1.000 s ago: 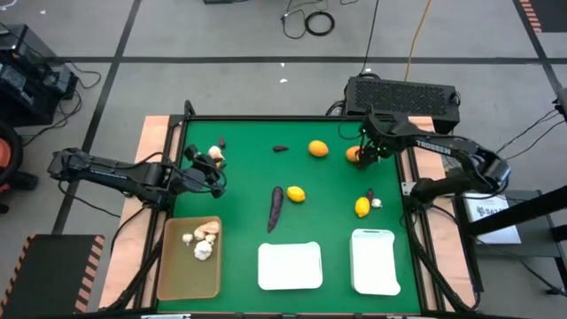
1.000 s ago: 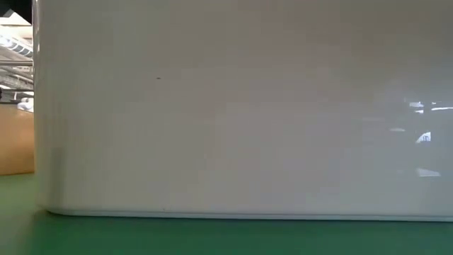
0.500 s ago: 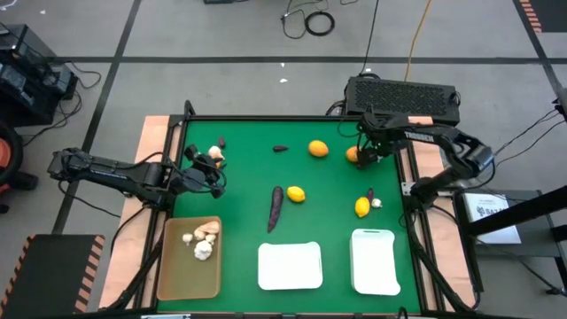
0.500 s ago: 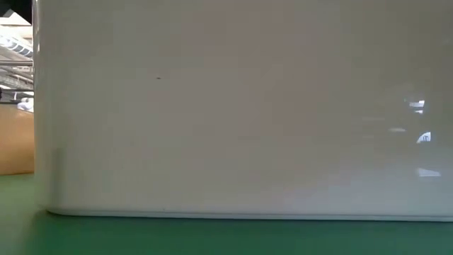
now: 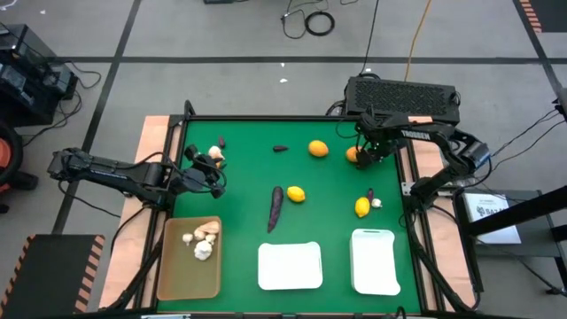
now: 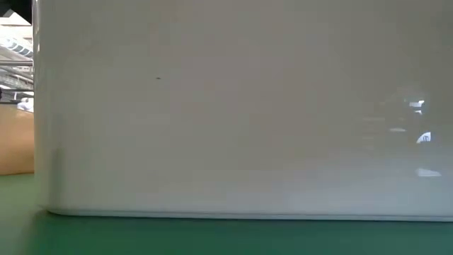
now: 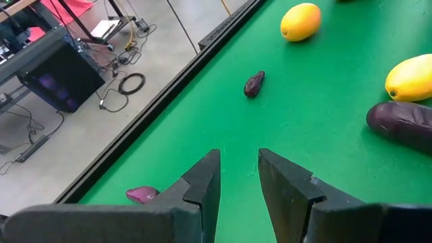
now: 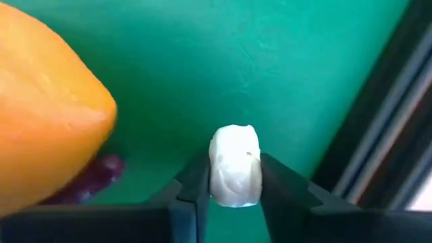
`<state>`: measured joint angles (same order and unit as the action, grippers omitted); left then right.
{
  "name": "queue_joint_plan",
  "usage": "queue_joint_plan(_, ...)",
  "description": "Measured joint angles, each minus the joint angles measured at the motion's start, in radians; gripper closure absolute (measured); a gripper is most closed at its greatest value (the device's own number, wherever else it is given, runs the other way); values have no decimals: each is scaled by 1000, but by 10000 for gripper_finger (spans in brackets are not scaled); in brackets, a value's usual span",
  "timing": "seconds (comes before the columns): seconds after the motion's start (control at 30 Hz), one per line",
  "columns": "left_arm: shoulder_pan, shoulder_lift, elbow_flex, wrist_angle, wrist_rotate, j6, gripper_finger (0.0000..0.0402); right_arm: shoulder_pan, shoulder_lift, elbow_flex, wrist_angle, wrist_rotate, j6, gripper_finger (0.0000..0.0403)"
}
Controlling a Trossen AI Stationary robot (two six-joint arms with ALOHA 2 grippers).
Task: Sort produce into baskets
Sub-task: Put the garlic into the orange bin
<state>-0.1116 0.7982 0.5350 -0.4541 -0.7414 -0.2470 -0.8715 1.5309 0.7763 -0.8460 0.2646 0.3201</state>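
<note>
Right end effector (image 8: pixel 233 185), seemingly near the table's far right edge, grips a whitish bulb (image 8: pixel 234 165) beside an orange fruit (image 8: pixel 47 111).

Grey tiled floor (image 5: pixel 221 35) with coiled cables (image 5: pixel 310 19) and a black case (image 5: pixel 403 96).

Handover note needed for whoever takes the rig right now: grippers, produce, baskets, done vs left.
Right gripper: shut on a small whitish knobbly bulb, at the table's far right beside an orange citrus fruit.
Left gripper: open and empty, near a whitish bulb at far left.
Done: several whitish and pale tan pieces lie in the long tan-brown tray.
Left: both white trays hold nothing. Still on the green mat: citrus, a long dark purple piece, small purple bits, and a bulb.
</note>
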Motion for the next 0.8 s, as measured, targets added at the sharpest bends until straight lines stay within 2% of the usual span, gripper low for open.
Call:
queue_joint_plan(0.27, 0, 0, 0, 0, 0, 0, 292, 63, -48, 168, -211, -9, 77, 318)
queue_joint_plan(0.43, 0, 0, 0, 0, 0, 0, 292, 193, -90, 288, -193, -115, 135, 317)
queue_joint_plan(0.6, 0, 0, 0, 0, 0, 0, 292, 397, -99, 367, 9, -164, 173, 317)
queue_joint_plan(0.8, 0, 0, 0, 0, 0, 0, 292, 667, -60, 322, 518, -167, 112, 317)
